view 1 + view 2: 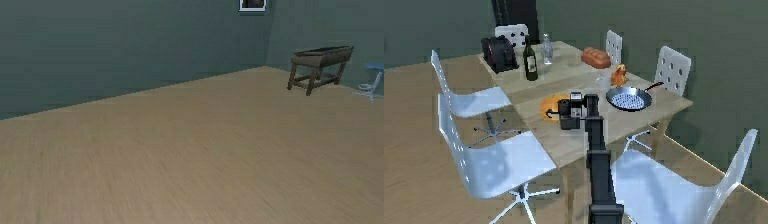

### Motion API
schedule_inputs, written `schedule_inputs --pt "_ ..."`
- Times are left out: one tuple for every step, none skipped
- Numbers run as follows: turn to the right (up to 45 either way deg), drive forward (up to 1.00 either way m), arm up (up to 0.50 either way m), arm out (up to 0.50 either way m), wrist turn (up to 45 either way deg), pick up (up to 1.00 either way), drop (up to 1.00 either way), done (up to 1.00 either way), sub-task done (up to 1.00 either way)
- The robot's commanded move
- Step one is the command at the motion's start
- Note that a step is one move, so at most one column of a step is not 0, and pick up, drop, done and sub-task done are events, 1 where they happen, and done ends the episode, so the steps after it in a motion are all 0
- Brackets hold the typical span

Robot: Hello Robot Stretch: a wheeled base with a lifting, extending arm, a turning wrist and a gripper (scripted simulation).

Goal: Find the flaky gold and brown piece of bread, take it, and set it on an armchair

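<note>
On the wooden dining table [534,80] in the arm side view, a small gold and brown lump [549,103] lies near the front edge. The dark arm [599,170] rises from the bottom edge to it. The gripper [556,110] ends at that lump, which rests on the tabletop, so I cannot tell whether it holds anything. A reddish-brown loaf [594,57] lies farther back on the table. An orange-brown piece [619,73] stands beside it.
The table also carries a black toaster [499,50], a dark bottle [531,60] and a frying pan [627,98]. White chairs [499,160] ring it. In the forward view, bare wood floor [180,150] runs to a dark wall, with a dark side table [320,65] at the right.
</note>
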Motion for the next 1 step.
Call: schedule_inputs --pt "0.0 0.0 0.18 0.0 0.0 0.0 0.0 0.0 0.0"
